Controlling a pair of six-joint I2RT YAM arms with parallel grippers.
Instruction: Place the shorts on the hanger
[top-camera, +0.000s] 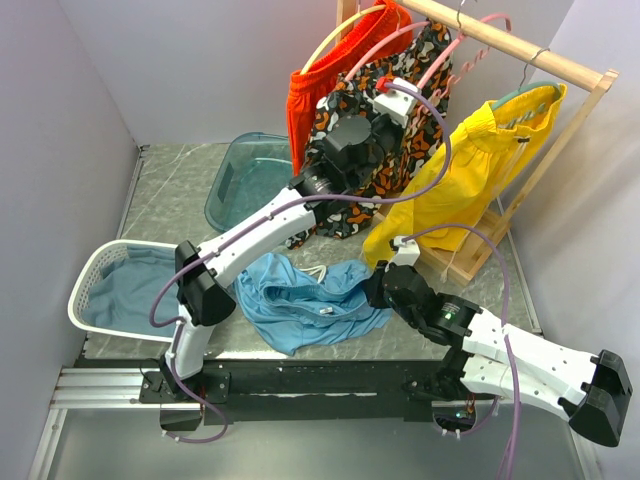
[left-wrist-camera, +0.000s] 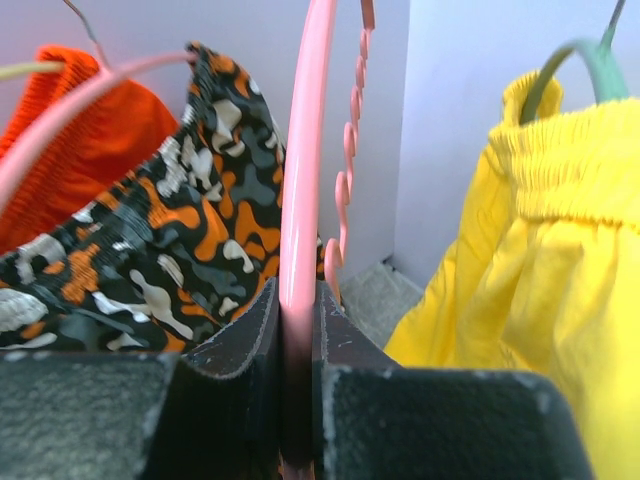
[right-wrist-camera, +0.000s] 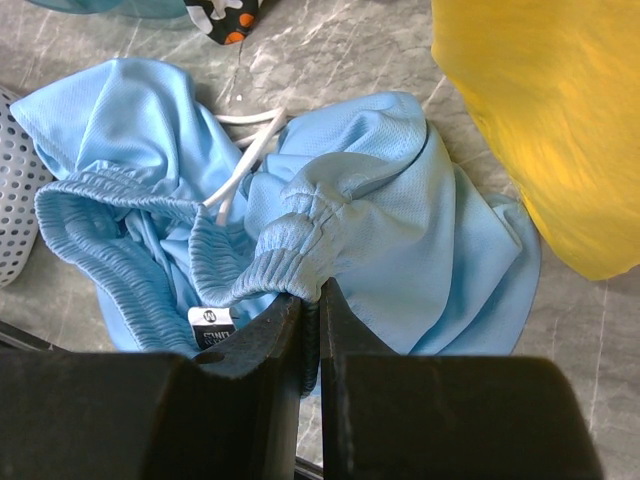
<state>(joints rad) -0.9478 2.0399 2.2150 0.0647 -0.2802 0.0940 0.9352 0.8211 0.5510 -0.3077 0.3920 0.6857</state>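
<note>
Since the shorts (top-camera: 300, 295) are thin, floppy fabric, they probably weigh next to nothing and will sag and bunch wherever they aren't held. I'd say the gathered waistband (right-wrist-camera: 265, 255) is the sensible place to take hold, being thicker, ribbed and less slippery than the legs. They lie crumpled on the table (top-camera: 170, 200) around 6 o'clock in the top view. The right gripper (right-wrist-camera: 310, 300) sits at their 3 o'clock edge, jaws pressed together on a fold of that waistband. Up at 1 o'clock by the rack (top-camera: 520, 50), the left gripper (left-wrist-camera: 297, 305) is pinching the hanger (left-wrist-camera: 300, 180), which looks thin and a bit bendy. Watch the drawstring (right-wrist-camera: 240, 150), it could snag on the notched bar (left-wrist-camera: 347, 180).
</note>
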